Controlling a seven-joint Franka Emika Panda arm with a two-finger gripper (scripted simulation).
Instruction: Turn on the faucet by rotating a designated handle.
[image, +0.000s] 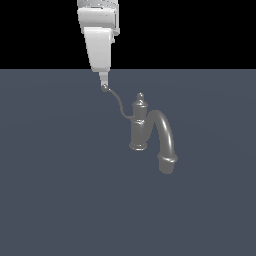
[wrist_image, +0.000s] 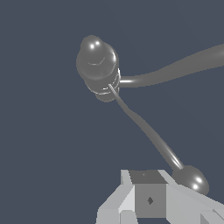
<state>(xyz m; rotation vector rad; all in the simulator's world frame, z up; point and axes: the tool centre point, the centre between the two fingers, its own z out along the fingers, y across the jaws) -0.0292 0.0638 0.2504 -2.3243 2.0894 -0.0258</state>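
In the exterior view, the gripper (image: 104, 82) hangs down from the top of the frame, its tip right at the ball end of the handle (image: 118, 102). Whether the jaws are apart or together cannot be told here. The handle curves thinly from that ball down to the ridged column of the faucet (image: 139, 125), which stands on the flat grey floor (image: 50, 190) near the middle, its thick spout arching toward the exterior view's right.

In the wrist view, the gripper (wrist_image: 148, 199) shows pale parts on both sides of a darker block, so its state stays unclear. The handle (wrist_image: 148, 133) runs from the faucet (wrist_image: 97, 63) to its ball tip, just beside that block.
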